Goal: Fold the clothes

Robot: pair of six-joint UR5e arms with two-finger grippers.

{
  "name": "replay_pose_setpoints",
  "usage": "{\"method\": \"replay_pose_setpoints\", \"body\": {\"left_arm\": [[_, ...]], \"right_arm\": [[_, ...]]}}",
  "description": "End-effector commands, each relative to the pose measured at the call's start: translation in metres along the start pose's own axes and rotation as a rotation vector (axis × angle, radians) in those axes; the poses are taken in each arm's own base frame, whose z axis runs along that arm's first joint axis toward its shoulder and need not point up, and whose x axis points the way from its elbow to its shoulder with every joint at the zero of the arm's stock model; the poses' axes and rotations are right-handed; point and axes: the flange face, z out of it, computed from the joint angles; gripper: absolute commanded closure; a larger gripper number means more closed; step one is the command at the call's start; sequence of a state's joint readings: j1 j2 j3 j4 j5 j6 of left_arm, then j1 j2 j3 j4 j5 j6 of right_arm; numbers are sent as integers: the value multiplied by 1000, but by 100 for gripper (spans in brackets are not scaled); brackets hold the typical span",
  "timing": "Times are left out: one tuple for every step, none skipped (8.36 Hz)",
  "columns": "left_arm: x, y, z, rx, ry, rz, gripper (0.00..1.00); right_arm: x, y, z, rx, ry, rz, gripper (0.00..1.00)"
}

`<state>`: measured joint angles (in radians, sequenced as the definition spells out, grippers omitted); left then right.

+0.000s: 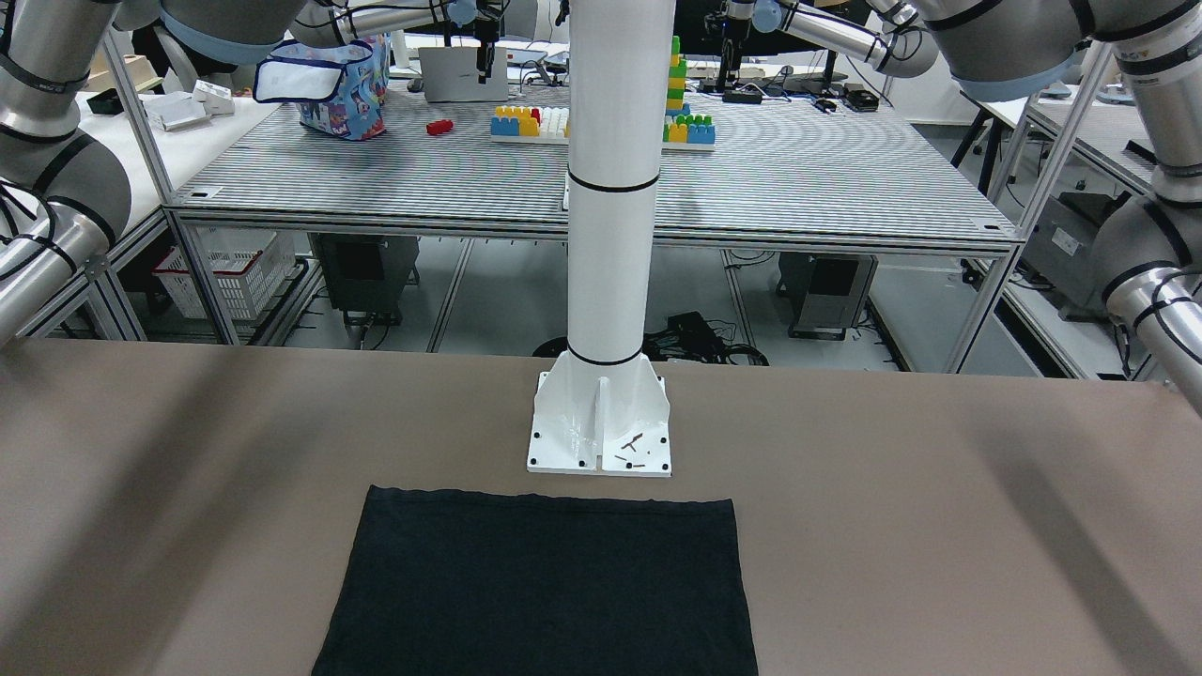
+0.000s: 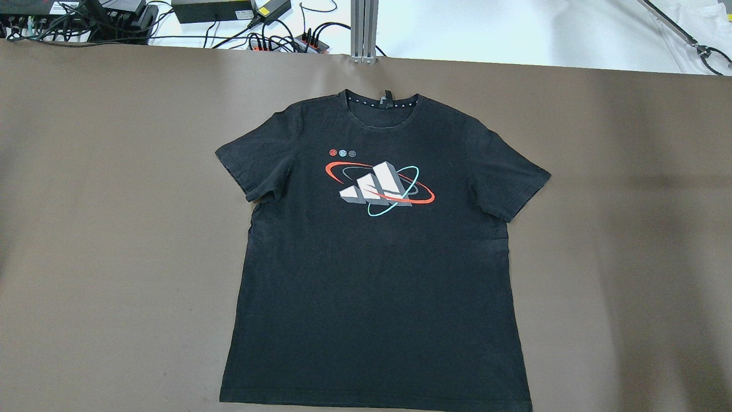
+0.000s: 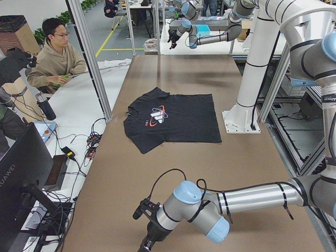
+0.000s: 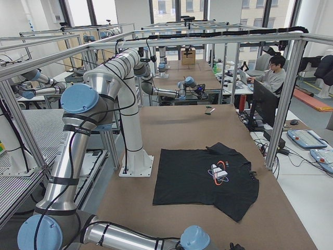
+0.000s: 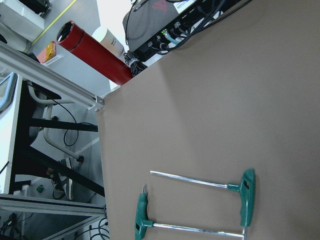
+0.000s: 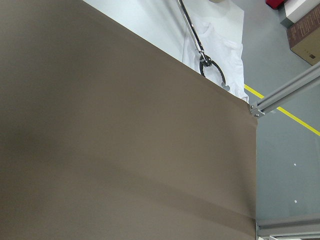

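The clothes are one black T-shirt [image 2: 372, 274] with a white, red and cyan logo on the chest. It lies flat and spread out on the brown table, collar away from the robot, hem next to the white pillar's base plate [image 1: 601, 441]. It also shows in the front-facing view [image 1: 545, 582] and in both side views [image 3: 173, 118] [image 4: 208, 177]. The left gripper [image 3: 147, 239] hangs over the table's left end, far from the shirt. The right gripper [image 3: 171, 40] is over the far right end. Neither shows its fingers clearly; I cannot tell whether they are open or shut.
Two green-handled T hex keys [image 5: 247, 195] lie on the table near its left end, by a red cylinder [image 5: 95, 55] beyond the edge. A person [image 3: 55, 55] sits by the operators' side. A monitor [image 4: 263, 104] and cables stand along that edge.
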<state>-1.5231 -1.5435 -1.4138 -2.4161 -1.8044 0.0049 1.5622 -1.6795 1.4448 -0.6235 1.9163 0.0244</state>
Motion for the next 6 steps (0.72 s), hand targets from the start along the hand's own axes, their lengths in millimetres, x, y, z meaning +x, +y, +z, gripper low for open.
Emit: {"method": "replay_pose_setpoints", "body": {"left_arm": [[0,5,-2,9,0,-1,0],[1,5,-4,25,-2,3,0],[1,-1,-4,31,-1,4,0],[0,3,-1,24,-4,2,0],[-1,7,-2,23,-5,1,0],[-1,8,-3,24,-5,1,0]], "right_arm": [[2,0,1,-1,3,7,5],[2,1,2,-4,5,10,5],[2,2,2,-6,4,12,5],[3,3,3,-7,7,14,5],[2,2,3,-8,6,13,5],[2,3,4,-9,6,13,5]]}}
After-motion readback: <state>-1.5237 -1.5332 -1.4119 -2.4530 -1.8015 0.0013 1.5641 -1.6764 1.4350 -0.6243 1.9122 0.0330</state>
